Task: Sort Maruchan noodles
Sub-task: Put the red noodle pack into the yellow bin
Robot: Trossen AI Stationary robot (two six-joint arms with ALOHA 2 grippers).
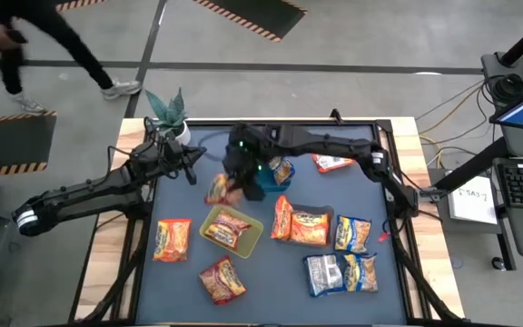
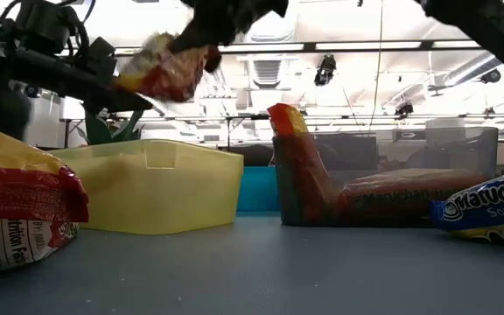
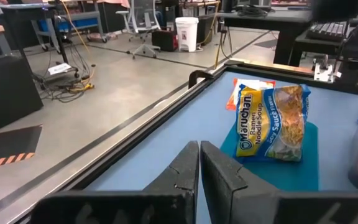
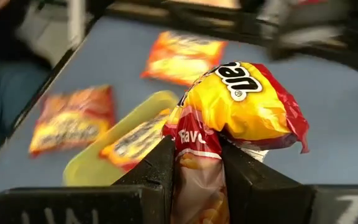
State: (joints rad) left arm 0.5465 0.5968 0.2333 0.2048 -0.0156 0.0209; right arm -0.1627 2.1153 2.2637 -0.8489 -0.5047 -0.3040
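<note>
Dark blue-grey table top (image 1: 271, 295) filling centre of high view. Yellow-green square plastic tray (image 1: 231, 230) at lower centre-left, one orange packet inside. Right gripper (image 1: 234, 188) just above that tray in frame, jaws clamped on crinkly red-and-yellow plastic ramen packet (image 4: 241, 109), packet pinched between both fingers, bulging past tips, lifted off table. Left gripper (image 1: 192, 173) left of centre, jaws closed, empty.

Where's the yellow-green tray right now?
In the high view the yellow-green tray sits left of centre on the table, an orange packet inside. Another orange packet lies to its left, and the right pincer holds a packet above.
</note>
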